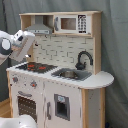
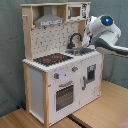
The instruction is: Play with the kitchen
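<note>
In the first exterior view, the robot arm (image 1: 15,44) is seen at the left edge, held at about the height of the pegboard back (image 1: 60,50) and just beside the left side of the kitchen (image 1: 55,90). Its head is turned toward the stovetop (image 1: 36,66), which suggests a reach is being prepared over the cooking surface rather than toward the lower doors. The gripper itself is spread open. The kitchen is stood upright on a wooden floor (image 2: 107,107) against a grey curtain (image 1: 114,45), placed so that its front and worktop are open to the arm. Moving rightward in the first exterior view, the grey hood (image 1: 39,27) is mounted above the stovetop, as in a real kitchen. The toy microwave (image 1: 75,23) is set in the upper shelf. Below it the sink (image 1: 70,74) is sunk into the worktop, with the black faucet (image 1: 84,59) arched over it so that water play is directed into the basin. The oven door (image 1: 24,106) and the knobs (image 1: 22,82) are fitted on the front panel, within easy reach. In the second exterior view, the same arm (image 2: 102,31) is seen at the right, close beside the faucet (image 2: 75,40) end, apparently touching nothing.
</note>
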